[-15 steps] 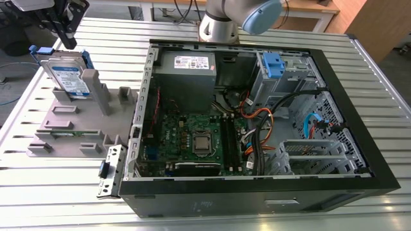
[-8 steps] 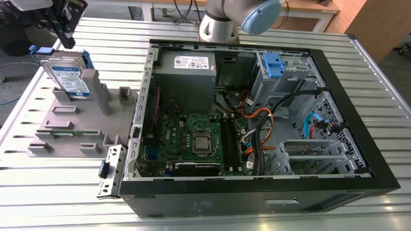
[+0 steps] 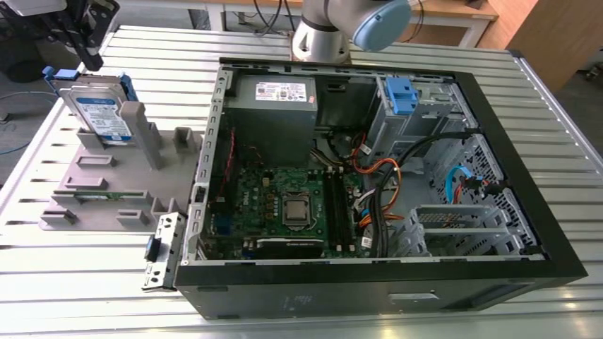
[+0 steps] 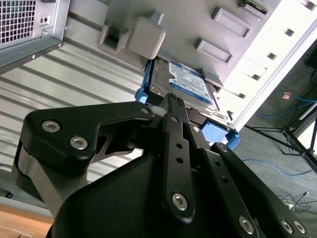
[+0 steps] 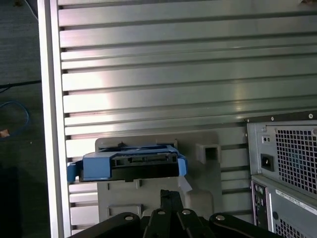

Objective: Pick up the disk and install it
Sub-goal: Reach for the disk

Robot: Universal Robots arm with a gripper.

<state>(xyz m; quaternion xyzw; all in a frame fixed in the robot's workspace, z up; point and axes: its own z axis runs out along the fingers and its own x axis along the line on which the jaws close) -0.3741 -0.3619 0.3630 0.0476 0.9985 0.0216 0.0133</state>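
On the grey fixture (image 3: 94, 176) at the exterior view's left, beside the open computer case (image 3: 527, 212) | the disk (image 3: 102, 116) stands on edge in its slot, not yet lifted | gripper (image 4: 174, 99) hangs close over its upper edge; fingers drawn together, gripping nothing | risk: coming down with the fingers closed would likely strike the blue frame; that could jam or tip the disk

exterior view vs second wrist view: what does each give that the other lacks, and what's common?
Exterior view: the inside of the open computer case, with the motherboard, the power supply box and a blue latch handle.
Second wrist view: the end effector close up, near the edge of the disk, and the case's vented panel.
Both: the disk standing on edge in the grey fixture on the slatted table.
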